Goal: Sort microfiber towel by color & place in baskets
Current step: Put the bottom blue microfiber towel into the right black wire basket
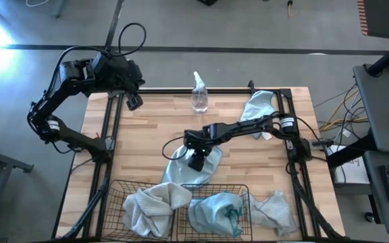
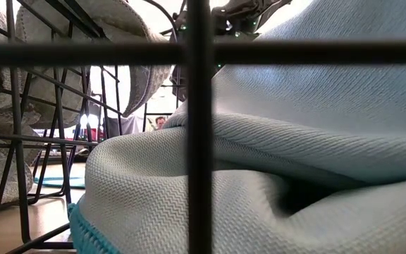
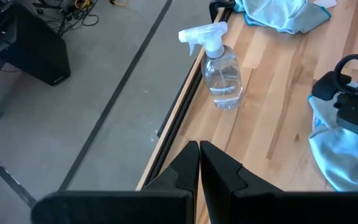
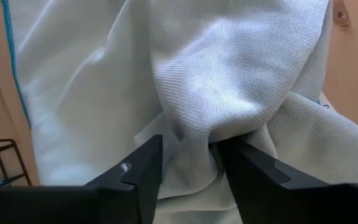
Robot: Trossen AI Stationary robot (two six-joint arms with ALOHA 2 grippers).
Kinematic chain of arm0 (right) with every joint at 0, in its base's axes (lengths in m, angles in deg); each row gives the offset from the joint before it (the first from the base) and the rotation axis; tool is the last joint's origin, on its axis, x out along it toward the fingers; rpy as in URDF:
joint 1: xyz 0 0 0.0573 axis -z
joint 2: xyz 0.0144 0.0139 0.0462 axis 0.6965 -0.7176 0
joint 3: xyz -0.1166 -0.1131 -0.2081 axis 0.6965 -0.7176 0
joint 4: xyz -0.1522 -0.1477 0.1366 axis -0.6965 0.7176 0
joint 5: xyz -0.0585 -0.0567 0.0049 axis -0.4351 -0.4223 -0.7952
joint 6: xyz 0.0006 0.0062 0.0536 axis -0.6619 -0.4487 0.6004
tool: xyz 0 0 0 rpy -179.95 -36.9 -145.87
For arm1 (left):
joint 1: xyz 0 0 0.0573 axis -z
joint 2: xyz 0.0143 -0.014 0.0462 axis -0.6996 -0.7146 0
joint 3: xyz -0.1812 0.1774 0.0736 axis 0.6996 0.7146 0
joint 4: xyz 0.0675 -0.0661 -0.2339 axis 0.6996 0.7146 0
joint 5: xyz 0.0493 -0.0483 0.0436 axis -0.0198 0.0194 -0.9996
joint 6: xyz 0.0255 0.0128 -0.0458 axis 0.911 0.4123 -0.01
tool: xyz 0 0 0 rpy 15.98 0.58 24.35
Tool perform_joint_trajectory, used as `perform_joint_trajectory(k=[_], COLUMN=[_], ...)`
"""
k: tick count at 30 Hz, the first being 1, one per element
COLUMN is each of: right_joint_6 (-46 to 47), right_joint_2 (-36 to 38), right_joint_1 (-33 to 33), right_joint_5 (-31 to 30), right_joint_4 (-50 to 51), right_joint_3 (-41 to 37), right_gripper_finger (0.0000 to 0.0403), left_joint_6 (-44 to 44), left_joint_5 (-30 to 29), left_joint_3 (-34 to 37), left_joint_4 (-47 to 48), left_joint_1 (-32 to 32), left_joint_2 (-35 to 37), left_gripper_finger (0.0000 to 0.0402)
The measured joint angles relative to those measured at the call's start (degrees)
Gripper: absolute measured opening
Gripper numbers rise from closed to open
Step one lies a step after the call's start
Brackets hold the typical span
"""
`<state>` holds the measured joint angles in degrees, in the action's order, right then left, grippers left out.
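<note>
You see the right hand [image 1: 196,160] lowered over the middle of the wooden tabletop [image 1: 147,128], on a light blue towel [image 1: 193,170] that lies just behind the two baskets. In the right wrist view its two dark fingers [image 4: 138,171] stand on both sides of a raised fold of this towel [image 4: 216,93]; the fold sits between them, but you cannot tell if they already press it. The left hand [image 1: 134,102] waits at the far left corner of the tabletop, partly over the edge, with its fingers [image 3: 188,165] pressed together and nothing between them. The left basket [image 1: 117,199] at the near edge holds a pale grey-white towel [image 1: 152,206]. The right basket [image 1: 243,192], touching the first one, holds a light blue towel with a darker teal patch [image 1: 216,212]. One more pale grey-white towel [image 1: 275,210] lies on the tabletop just beside the right basket, at the near right corner. Another light blue towel [image 1: 258,108] lies at the far right, partly under the right arm. A clear spray bottle [image 1: 199,94] stands upright near the far edge, well apart from the baskets. In the low view a blue towel [image 2: 294,162] fills most of the picture behind the black wire of a basket [image 2: 198,127].
</note>
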<state>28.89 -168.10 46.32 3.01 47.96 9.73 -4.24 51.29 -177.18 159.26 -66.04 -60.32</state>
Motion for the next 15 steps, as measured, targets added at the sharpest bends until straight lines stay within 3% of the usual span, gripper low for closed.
perform_joint_trajectory(k=[9,15], right_joint_6=[0.04,0.04], right_joint_2=[0.00,0.00], right_joint_1=[-0.02,-0.02], right_joint_5=[0.04,0.16], right_joint_4=[-0.07,-0.09], right_joint_3=[0.02,0.02], right_gripper_finger=[0.0056,0.0015], left_joint_6=[-0.02,-0.03], left_joint_5=[0.00,0.00], left_joint_3=[0.00,0.00], left_joint_4=[0.00,0.00], left_joint_1=[0.00,0.00], left_joint_2=[0.00,0.00], left_gripper_finger=[0.0000,0.0000])
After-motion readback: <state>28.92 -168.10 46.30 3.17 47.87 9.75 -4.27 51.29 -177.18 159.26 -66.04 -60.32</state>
